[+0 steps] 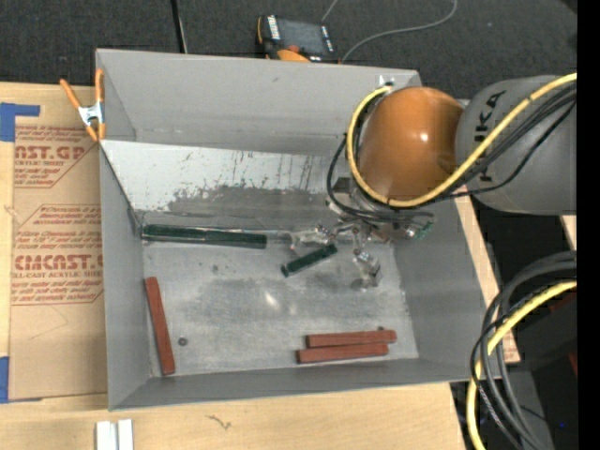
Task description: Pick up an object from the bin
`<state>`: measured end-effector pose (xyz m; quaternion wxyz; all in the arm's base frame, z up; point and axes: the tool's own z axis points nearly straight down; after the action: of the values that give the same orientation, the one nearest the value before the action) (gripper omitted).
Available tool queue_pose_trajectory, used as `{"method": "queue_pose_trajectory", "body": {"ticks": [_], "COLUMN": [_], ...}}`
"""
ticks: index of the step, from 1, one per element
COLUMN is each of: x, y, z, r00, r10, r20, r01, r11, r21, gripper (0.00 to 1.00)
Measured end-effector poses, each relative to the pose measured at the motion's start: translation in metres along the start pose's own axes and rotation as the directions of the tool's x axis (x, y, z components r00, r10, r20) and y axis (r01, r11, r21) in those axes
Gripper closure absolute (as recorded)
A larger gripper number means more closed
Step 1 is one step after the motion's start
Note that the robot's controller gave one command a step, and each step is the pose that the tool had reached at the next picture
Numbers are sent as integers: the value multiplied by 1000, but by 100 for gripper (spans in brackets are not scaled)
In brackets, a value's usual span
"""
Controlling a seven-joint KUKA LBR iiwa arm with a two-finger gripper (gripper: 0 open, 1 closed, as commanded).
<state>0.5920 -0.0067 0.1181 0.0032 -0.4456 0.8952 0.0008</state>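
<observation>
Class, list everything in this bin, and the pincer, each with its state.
Long dark green stick: lying flat, at the back.
Short dark green stick: lying tilted, beside the pincer.
Left red-brown bar: lying flat by the wall.
Two front red-brown bars: flat, side by side.
Pincer: low in the bin.

A long dark green bar [202,237] lies flat along the foot of the back wall of the bin [234,92], and over on the left a red-brown stick [158,326] runs front to back, just beside the side wall. Down at the front right, two more red-brown sticks [352,338] lie side by side, touching. Beyond the back rim sits a black and orange device [294,37].
</observation>
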Motion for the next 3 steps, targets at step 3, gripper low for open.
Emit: {"method": "queue_pose_trajectory", "body": {"ticks": [3], "x": [-32], "y": [22], "z": [50], "r00": [999], "r10": [39], "r20": [-3], "r01": [-39], "r11": [999], "r21": [-4], "gripper": [0]}}
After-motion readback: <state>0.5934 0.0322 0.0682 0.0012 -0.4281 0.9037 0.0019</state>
